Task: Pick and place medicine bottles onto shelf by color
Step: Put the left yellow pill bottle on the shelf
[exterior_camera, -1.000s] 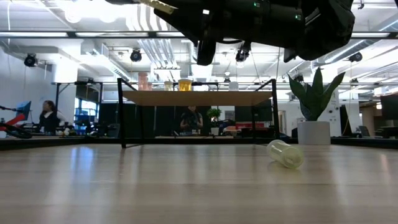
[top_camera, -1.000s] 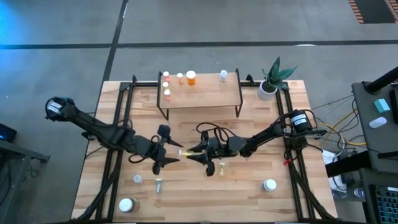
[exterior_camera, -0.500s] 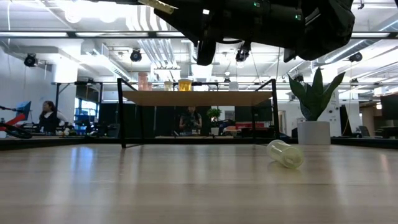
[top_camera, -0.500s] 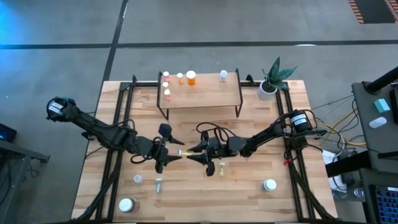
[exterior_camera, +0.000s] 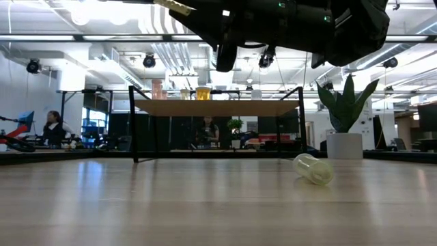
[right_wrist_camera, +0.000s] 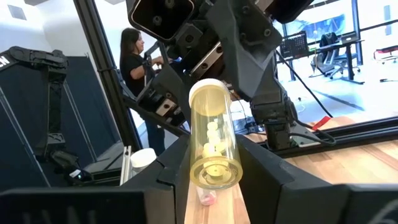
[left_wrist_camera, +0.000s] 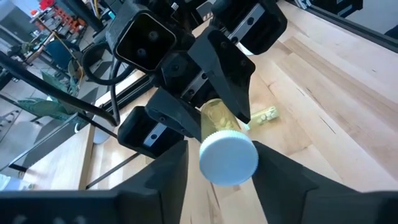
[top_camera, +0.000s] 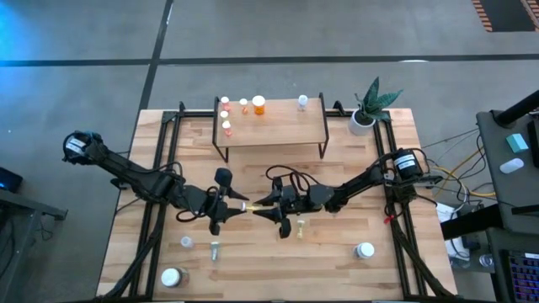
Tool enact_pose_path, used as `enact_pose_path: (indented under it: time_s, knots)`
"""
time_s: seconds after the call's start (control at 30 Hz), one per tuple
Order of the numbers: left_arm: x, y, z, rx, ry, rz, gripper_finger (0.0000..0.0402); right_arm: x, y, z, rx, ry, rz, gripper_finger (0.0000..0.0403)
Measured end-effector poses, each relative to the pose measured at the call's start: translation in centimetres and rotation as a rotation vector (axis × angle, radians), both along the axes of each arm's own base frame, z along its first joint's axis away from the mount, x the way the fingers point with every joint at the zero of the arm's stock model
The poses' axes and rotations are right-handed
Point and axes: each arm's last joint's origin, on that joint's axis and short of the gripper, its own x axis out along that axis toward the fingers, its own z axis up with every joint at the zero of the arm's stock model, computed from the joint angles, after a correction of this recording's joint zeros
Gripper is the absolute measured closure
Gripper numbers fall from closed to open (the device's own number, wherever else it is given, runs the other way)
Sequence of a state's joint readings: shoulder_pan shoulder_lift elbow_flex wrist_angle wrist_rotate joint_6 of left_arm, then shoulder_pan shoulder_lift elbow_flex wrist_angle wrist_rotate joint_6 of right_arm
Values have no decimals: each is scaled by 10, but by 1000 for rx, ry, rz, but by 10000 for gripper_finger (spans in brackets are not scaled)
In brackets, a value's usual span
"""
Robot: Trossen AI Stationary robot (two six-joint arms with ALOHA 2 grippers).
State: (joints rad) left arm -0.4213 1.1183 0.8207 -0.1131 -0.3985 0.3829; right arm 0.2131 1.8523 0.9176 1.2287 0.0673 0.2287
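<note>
While the right end effector (top_camera: 255,206) stays clamped on the yellow vial (right_wrist_camera: 212,133) above table centre, the left end effector (top_camera: 234,209) brackets its white cap (left_wrist_camera: 227,158), grip unclear; it should seat squarely before release.

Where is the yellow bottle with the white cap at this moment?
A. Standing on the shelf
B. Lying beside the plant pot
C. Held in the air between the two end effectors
C: the yellow bottle sits in the right end effector, its cap between the left end effector's fingers.
</note>
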Motion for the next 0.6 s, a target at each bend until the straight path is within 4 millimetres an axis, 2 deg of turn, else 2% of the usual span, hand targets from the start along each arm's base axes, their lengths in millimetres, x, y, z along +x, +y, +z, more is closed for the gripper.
enact_pose_path:
  time_s: [0.17,0.6]
  knots:
    - [0,0,0,-1,0,0,264,0,0,0,0,0,0,296]
    - [0,0,0,-10,-1,4,265,1,-2,-2,6,20,-5,273]
